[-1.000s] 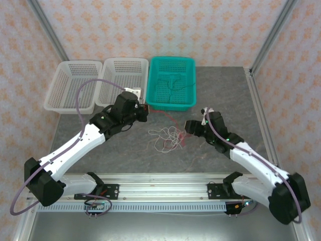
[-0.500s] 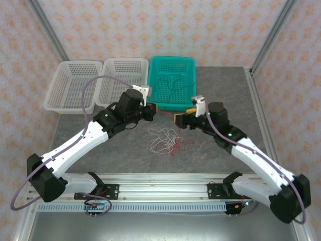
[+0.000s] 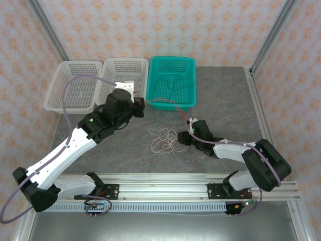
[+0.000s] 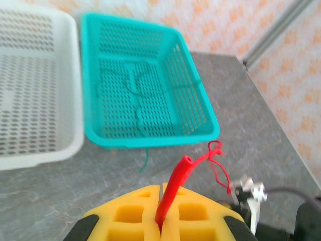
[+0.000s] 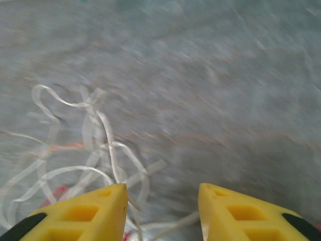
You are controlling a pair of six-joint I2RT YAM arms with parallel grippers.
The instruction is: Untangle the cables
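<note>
Cable strands look faint from above; your left hand sits at the teal basket rim, a thin red cable leading toward the right hand; white cables lie tangled on the table. Left wrist: your hand is clamped on the red cable; a green cable lies in the basket. Right wrist: blurred; fingers spread above the white cables.

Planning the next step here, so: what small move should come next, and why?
Probably carry the red cable left over the middle white basket and let it go there: the left hand is shut on the red cable, lifted near the teal basket, with the cable already pulled free.
</note>
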